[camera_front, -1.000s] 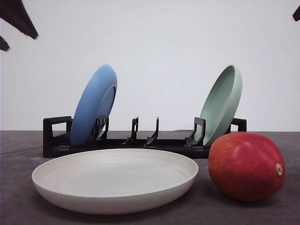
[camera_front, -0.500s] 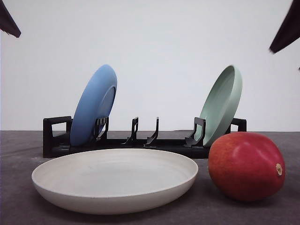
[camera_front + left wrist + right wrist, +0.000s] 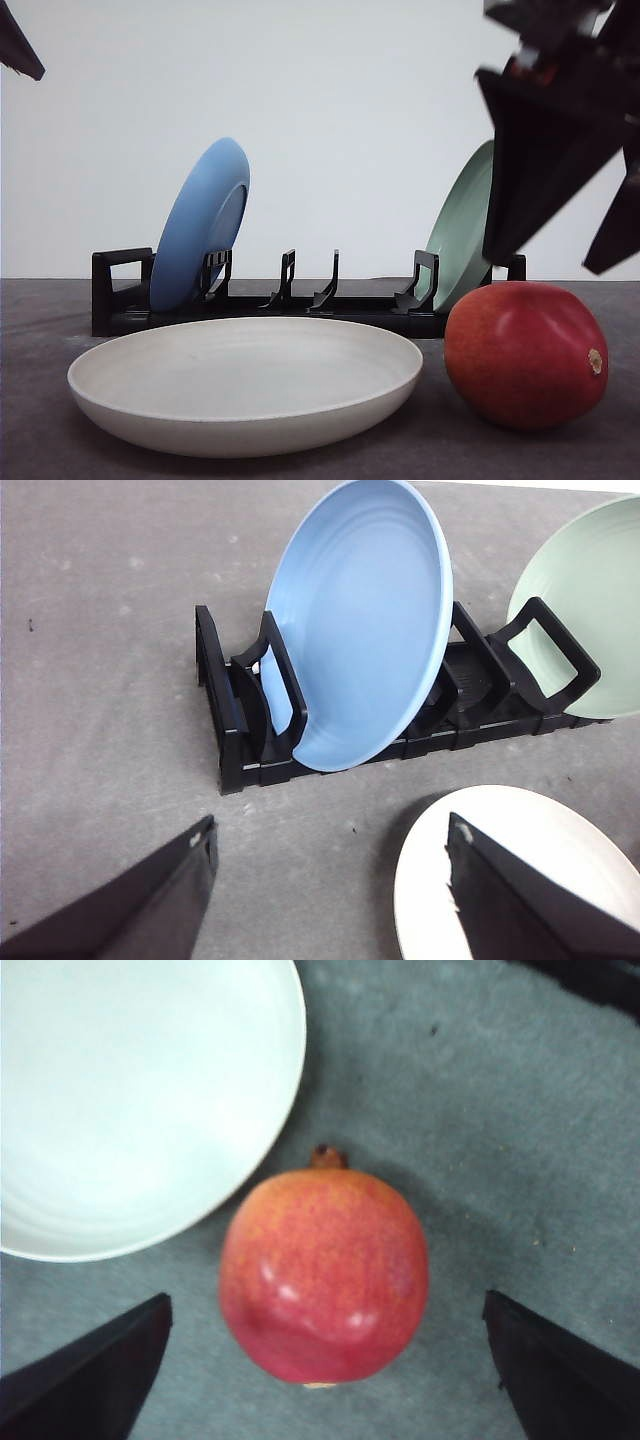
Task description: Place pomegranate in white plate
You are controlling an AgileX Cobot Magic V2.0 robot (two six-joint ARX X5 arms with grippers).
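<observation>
Pomegranate [image 3: 524,354] on table just right of white plate [image 3: 245,395], not yet lifted; right gripper [image 3: 575,150] above it. Right wrist: jaws wide apart, empty, straddling fruit. Left wrist: left gripper [image 3: 330,880] spread, empty, near rack [image 3: 240,730]. Grasp, transfer all remaining.

black end effector [image 3: 575,250], wedge-shaped tapering fingers [image 3: 95,1375]

The right gripper [image 3: 575,255] has come down from the upper right corner of the front view — its dark fingers [image 3: 530,160] now hang spread just above the pomegranate [image 3: 525,353], covering part of the pale green plate [image 3: 462,235].
</observation>
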